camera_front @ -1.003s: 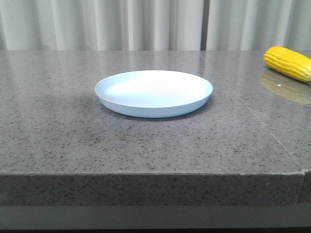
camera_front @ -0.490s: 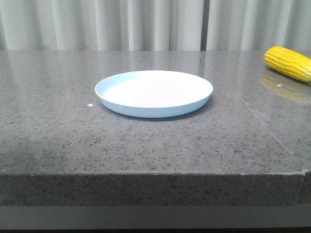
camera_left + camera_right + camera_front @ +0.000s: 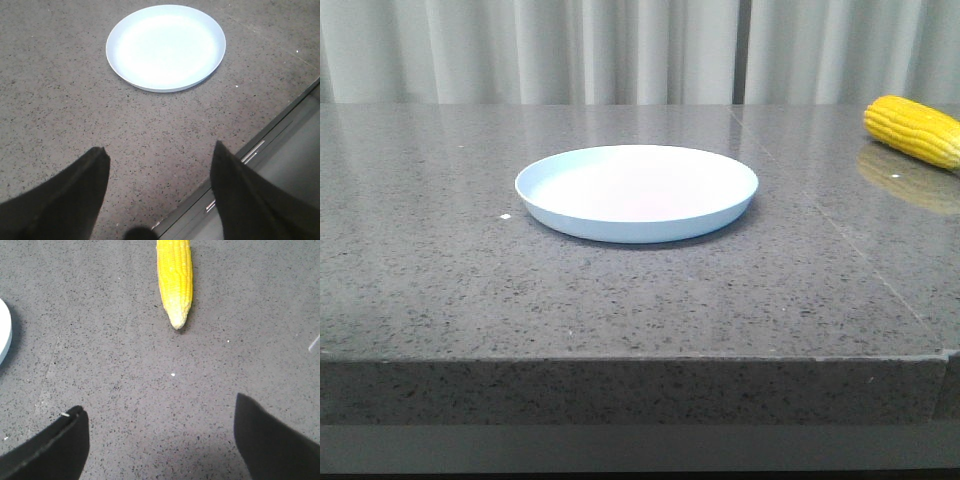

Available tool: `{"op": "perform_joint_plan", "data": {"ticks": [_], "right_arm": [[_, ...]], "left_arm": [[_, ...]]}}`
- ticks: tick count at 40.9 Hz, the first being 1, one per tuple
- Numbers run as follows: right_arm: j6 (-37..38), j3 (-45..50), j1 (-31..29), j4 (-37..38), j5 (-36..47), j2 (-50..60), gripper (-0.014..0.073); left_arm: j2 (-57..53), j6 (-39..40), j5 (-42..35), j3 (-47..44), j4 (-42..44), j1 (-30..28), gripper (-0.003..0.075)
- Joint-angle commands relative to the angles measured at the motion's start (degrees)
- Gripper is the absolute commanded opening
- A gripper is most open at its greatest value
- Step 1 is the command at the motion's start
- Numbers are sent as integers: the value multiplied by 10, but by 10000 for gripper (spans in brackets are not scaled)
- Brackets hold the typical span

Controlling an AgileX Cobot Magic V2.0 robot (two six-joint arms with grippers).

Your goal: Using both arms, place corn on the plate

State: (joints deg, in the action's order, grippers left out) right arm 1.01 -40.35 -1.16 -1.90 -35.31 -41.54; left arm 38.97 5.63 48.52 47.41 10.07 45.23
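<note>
You see nothing has moved: the plate (image 3: 636, 192) sits mid-table (image 3: 440, 290), the corn (image 3: 914, 129) lies far right, well apart. Your left claw (image 3: 157, 160) hangs part open and your right claw (image 3: 160, 412) spread wide, both holding nothing.

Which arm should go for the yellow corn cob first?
The right. The yellow corn cob lies ahead of the open right hand, on the right of the grey stone table. The part-open left hand faces the empty pale blue round plate instead.
</note>
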Motion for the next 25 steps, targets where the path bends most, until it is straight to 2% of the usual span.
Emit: {"op": "perform_joint_plan", "data": {"ticks": [1,6,11,25], "right_arm": [[-5,-14,-2,1,50,-3,613],[-5,-21,-2,2,65,-11,613],[-6,-63,-2,2,37,-52,616],[-13,-258,-2,14,-76,-272,616]], "left_arm": [[-1,6,-42,15,6,5,440],[-1,6,-42,15,6,5,440],[-1,6,-42,15,6,5,440],[-1,6,-42,15,6,5,440]]}}
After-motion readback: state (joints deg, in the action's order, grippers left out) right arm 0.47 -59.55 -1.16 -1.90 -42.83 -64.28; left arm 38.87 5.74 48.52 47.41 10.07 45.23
